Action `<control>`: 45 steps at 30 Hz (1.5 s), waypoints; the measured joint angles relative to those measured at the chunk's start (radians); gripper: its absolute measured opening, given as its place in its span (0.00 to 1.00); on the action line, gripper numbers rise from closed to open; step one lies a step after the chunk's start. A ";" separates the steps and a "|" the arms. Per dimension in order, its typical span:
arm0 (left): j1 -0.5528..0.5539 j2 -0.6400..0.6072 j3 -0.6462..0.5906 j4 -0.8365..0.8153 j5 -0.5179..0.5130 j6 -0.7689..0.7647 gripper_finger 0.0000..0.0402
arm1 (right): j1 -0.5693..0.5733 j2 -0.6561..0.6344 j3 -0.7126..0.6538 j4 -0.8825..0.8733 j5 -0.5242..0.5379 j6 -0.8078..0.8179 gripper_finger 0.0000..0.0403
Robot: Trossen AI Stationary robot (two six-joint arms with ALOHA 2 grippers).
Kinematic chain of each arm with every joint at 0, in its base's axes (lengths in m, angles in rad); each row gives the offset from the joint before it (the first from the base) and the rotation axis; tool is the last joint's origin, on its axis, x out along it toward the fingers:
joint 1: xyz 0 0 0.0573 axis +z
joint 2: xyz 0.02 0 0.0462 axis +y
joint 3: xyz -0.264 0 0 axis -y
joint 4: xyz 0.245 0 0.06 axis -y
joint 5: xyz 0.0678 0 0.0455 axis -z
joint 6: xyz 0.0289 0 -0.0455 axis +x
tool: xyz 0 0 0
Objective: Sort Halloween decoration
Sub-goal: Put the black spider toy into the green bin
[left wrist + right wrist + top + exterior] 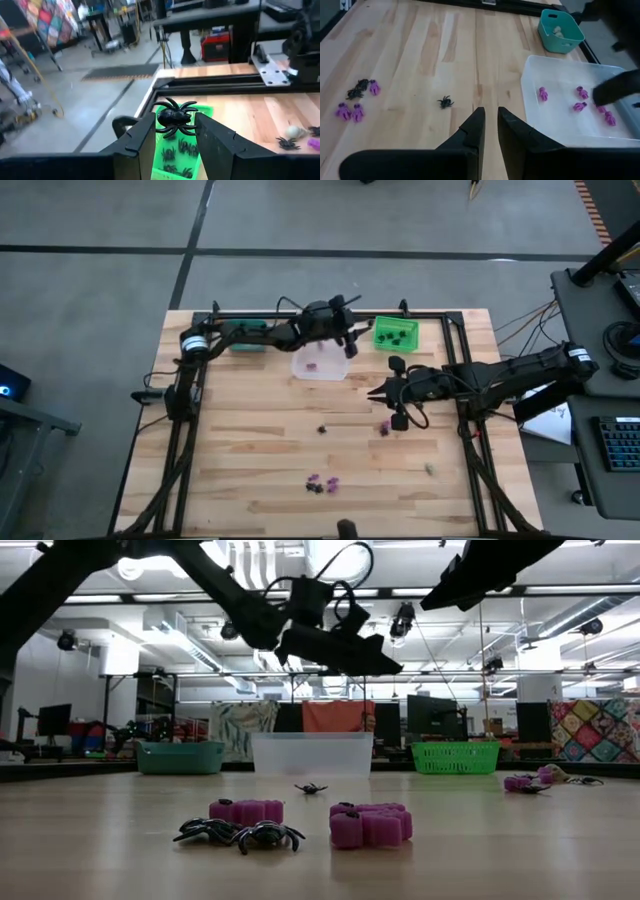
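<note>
Notably, writing: none can be read.
Green bin (181,159): holds several black spiders; sits at the table's far edge, right of the clear bin.
Clear bin (570,107): holds purple trinkets (580,92); middle of the three.
Teal bin (560,31): holds pale pieces; left of the clear bin.
Left hand (175,131): raised just left of the green bin, fingers clamped on a black spider (175,118).
Right hand (489,131): over the table near the clear bin, fingers narrow with a slim gap, holding nothing.
Table (250,450): loose spider (445,102) mid-table; purple and black pieces clustered near the front edge (322,484); more at the right.
</note>
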 joint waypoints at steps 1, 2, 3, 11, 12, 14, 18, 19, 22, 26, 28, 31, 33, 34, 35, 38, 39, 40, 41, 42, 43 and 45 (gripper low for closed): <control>0.001 0.005 0.023 -0.032 -0.001 -0.002 0.28 | 0.000 0.000 0.000 -0.001 0.000 0.002 0.11; 0.001 0.009 0.045 -0.061 -0.002 -0.008 0.28 | 0.000 0.000 0.000 0.000 0.000 0.002 0.11; 0.002 0.013 0.063 -0.088 -0.003 -0.021 0.28 | 0.000 0.000 0.000 0.000 0.000 0.002 0.11; 0.000 0.081 0.228 -0.266 -0.002 -0.189 0.28 | 0.000 -0.001 0.000 0.003 0.000 0.027 0.11; 0.001 0.089 0.247 -0.283 -0.003 -0.207 0.28 | 0.000 -0.001 0.000 0.004 0.000 0.029 0.11; 0.001 0.112 0.281 -0.314 -0.003 -0.229 0.28 | 0.000 -0.001 0.000 0.003 0.000 0.029 0.11; 0.000 0.167 0.358 -0.351 -0.002 -0.288 0.28 | 0.000 -0.002 0.000 0.005 0.000 0.031 0.11; -0.001 0.185 0.382 -0.365 -0.002 -0.300 0.28 | 0.000 -0.002 0.000 0.005 0.000 0.031 0.11; -0.001 0.236 0.461 -0.446 -0.003 -0.307 0.28 | 0.000 -0.003 0.000 0.005 0.000 0.043 0.11; -0.001 0.296 0.568 -0.519 -0.004 -0.328 0.28 | 0.001 -0.003 0.000 0.005 0.000 0.052 0.11; 0.000 0.323 0.628 -0.554 -0.007 -0.329 0.28 | 0.001 -0.004 0.000 0.006 0.000 0.051 0.11; 0.000 0.371 0.698 -0.601 -0.005 -0.322 0.30 | 0.000 -0.006 0.000 0.006 0.000 0.055 0.11; -0.001 0.397 0.734 -0.618 0.001 -0.321 0.32 | 0.000 -0.010 0.001 0.006 0.000 0.065 0.11; -0.002 0.409 0.748 -0.623 0.003 -0.321 0.34 | 0.000 -0.013 0.003 0.006 0.000 0.071 0.11; -0.002 0.413 0.763 -0.622 0.004 -0.322 0.37 | 0.000 -0.016 0.006 0.006 0.000 0.081 0.11; -0.003 0.419 0.788 -0.637 0.001 -0.329 0.44 | 0.000 -0.028 0.015 0.007 0.000 0.121 0.11; -0.003 0.419 0.788 -0.643 0.000 -0.331 0.46 | 0.001 -0.034 0.016 0.007 0.000 0.134 0.11; -0.003 0.419 0.787 -0.646 -0.001 -0.332 0.49 | 0.002 -0.038 0.016 0.007 0.000 0.151 0.11; -0.003 0.419 0.785 -0.655 -0.001 -0.330 0.50 | 0.003 -0.043 0.016 0.007 0.000 0.163 0.11; -0.003 0.417 0.784 -0.664 -0.001 -0.330 0.52 | 0.003 -0.048 0.016 0.006 0.000 0.177 0.11; -0.003 0.417 0.787 -0.677 -0.002 -0.329 0.54 | 0.003 -0.049 0.016 0.007 0.000 0.185 0.11; -0.003 0.413 0.815 -0.719 -0.002 -0.329 0.55 | 0.003 -0.050 0.016 0.006 0.000 0.203 0.11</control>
